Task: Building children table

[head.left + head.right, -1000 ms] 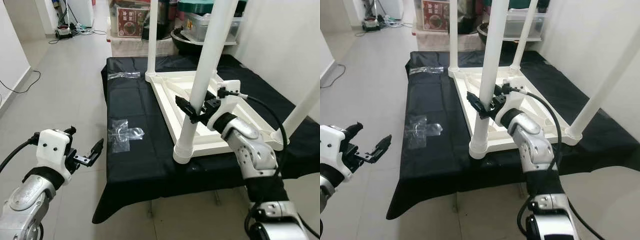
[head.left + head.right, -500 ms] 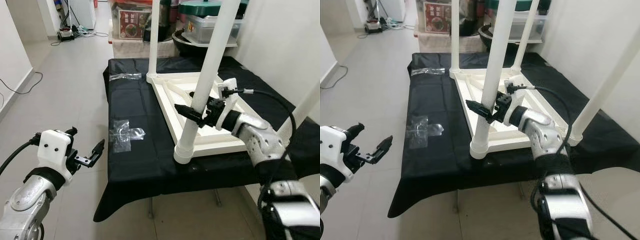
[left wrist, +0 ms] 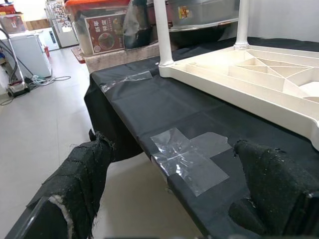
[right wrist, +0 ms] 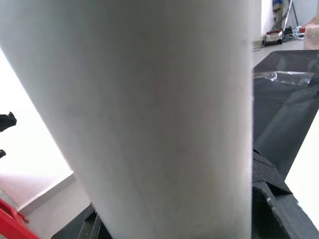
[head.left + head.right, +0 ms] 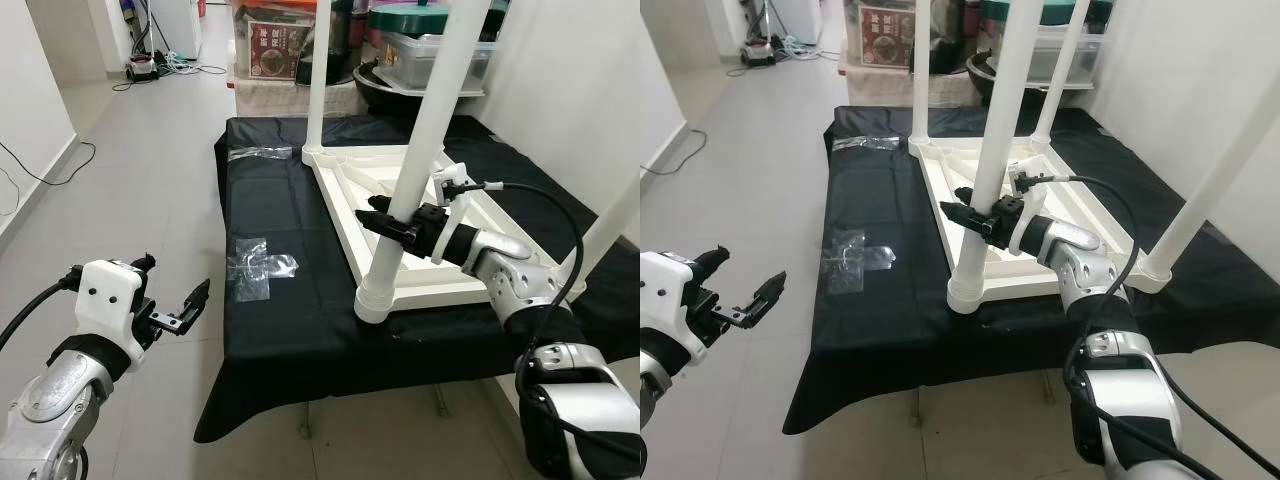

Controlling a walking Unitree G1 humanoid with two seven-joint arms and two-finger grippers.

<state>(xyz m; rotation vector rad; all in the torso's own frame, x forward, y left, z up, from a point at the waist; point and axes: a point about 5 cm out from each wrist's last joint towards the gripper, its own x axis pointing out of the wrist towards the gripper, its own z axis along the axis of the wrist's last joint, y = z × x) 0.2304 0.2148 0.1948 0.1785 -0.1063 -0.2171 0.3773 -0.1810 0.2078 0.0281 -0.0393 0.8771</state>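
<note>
Assembly stage, leg fitting. White tabletop (image 5: 470,285) lying upside down on a black cloth (image 5: 290,320), legs pointing up from its corner sockets. Right gripper (image 5: 392,218) reaching in from the right side of the nearest leg (image 5: 405,195), black fingers (image 5: 958,211) closed around the tube partway up, well above the socket (image 5: 372,303) at its foot. In the right wrist view, leg (image 4: 149,119) pressed close against the camera, one finger (image 4: 271,196) beside it, so contact judged firm. Left gripper (image 5: 178,310) held low and off to the side, beyond the edge of the cloth and well apart from the tabletop, fingers (image 3: 79,174) spread wide with nothing between them. Ahead of the left gripper, on the cloth near its edge, pieces of clear tape; more clear tape (image 5: 250,153) farther off, near the far corner leg (image 5: 316,90).

Step in hand, as judged: seating or tightening the nearest leg in its socket. Three other legs standing in their corners, so the build appears close to complete, though seating depth cannot be told.

Next move, as judged: a steady turn or downward press along the leg's own axis, with grip kept square so the tube does not tilt in the socket; afterwards, release and a check for wobble. Possible help from the idle left gripper: bracing the tabletop edge against sliding on the cloth.
</note>
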